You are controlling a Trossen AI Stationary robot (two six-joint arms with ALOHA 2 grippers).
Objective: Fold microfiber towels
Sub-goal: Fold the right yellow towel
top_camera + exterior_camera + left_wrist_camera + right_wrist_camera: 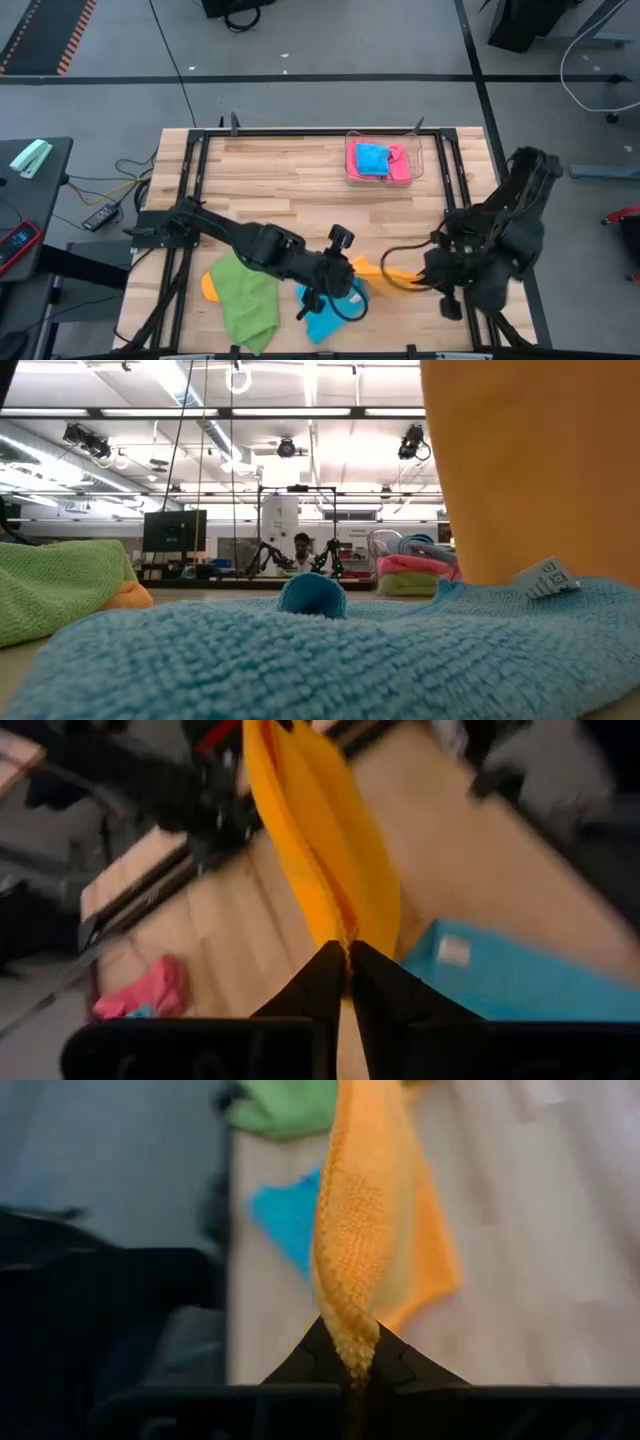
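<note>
Orange towel [385,270] hangs clamped between left claw [346,960] and right claw [350,1345], its middle hidden.

Overhead looks straight down; low camera sits table-level (both share the blue towel [330,650]).

Clear plastic tray [417,172] on the wooden table [290,180], far side

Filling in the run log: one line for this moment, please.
stage: lifting orange towel | left gripper: shut on it | right gripper: shut on it | blue towel, green towel: on table, unfolded
</note>
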